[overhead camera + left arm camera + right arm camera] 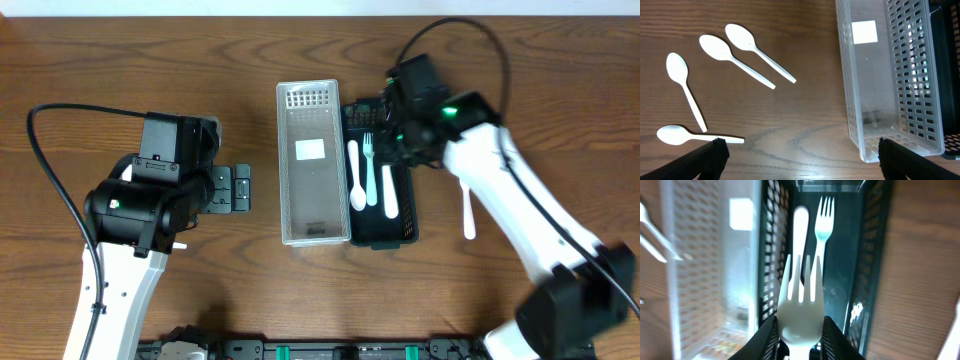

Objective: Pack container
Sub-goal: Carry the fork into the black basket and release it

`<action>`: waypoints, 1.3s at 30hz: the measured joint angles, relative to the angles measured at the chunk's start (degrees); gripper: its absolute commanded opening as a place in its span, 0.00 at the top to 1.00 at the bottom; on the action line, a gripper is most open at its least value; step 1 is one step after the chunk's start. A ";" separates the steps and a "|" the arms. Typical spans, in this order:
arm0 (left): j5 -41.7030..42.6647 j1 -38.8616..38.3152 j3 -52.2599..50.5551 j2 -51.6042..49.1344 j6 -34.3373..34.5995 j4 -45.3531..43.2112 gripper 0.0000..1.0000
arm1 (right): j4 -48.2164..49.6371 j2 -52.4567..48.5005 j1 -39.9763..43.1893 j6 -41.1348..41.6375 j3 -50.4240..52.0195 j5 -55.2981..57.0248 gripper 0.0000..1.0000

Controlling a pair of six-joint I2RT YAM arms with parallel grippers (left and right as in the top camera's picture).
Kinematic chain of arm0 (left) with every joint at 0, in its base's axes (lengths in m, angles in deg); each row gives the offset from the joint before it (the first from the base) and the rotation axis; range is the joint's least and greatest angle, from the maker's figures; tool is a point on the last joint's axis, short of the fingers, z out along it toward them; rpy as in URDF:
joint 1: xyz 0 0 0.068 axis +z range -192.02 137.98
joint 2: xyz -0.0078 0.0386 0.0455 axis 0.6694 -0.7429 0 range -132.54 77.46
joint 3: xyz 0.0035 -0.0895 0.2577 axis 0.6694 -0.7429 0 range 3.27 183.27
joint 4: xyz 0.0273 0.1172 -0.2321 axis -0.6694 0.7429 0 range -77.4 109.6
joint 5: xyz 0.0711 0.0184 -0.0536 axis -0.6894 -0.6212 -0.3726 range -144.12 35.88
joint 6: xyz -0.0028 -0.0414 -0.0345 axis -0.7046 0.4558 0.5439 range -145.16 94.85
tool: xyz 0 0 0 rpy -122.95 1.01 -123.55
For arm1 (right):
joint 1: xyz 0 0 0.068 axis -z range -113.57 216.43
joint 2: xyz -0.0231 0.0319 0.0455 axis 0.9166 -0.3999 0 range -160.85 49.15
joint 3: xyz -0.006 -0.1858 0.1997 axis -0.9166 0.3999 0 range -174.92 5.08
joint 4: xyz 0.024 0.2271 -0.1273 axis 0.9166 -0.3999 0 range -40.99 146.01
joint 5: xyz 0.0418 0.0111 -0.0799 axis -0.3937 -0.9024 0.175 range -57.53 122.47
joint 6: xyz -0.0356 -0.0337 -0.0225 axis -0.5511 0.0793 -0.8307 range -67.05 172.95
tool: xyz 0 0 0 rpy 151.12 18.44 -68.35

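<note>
A clear white basket [310,165] stands mid-table, with a black basket [408,215] against its right side. The black basket holds a white spoon [356,178] and a white fork [369,165]. My right gripper [405,130] hangs over the black basket's far end. In the right wrist view it [800,335] is shut on a white fork [801,295], tines pointing into the black basket [867,270]. My left gripper [800,160] is open and empty above the table, left of the clear basket [890,75]. Several white spoons [740,62] lie ahead of it.
One white utensil [468,212] lies on the table right of the black basket, beside my right arm. The clear basket holds only a white label [309,150]. My left arm hides the loose spoons in the overhead view.
</note>
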 measured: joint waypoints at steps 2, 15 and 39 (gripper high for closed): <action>0.00 0.00 0.00 0.00 0.00 0.00 0.02 | 0.07 -2.95 -0.76 -0.26 0.00 0.59 0.75; 0.00 0.00 0.00 0.00 0.00 0.00 0.02 | 0.35 -10.49 -1.16 -4.15 -0.96 1.57 0.51; 0.00 0.00 0.00 0.00 0.00 0.50 0.02 | -19.65 13.94 21.51 -18.14 -9.64 6.43 0.02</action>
